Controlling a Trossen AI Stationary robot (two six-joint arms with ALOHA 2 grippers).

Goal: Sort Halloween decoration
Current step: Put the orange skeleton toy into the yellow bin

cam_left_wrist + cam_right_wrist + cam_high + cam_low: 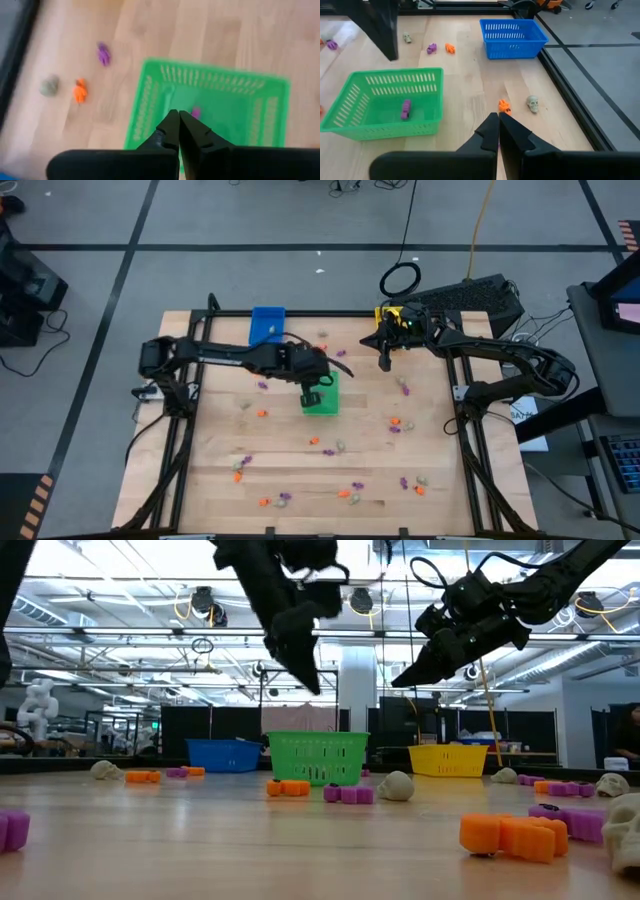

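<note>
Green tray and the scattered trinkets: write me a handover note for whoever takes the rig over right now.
Left gripper: shut, empty, above the green tray.
Right gripper: shut, empty, raised near the yellow tray at the far edge.
Done: one purple trinket lies in the green tray.
Blue tray: one small pale item visible inside.
Left: the orange, purple and pale trinkets scattered over the table, mostly along the near half.

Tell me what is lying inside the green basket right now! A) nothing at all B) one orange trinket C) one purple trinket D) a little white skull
C: both wrist views show a single purple trinket lying on the floor of the green basket, with nothing else in it, and the left gripper is above it with its fingers shut.
</note>
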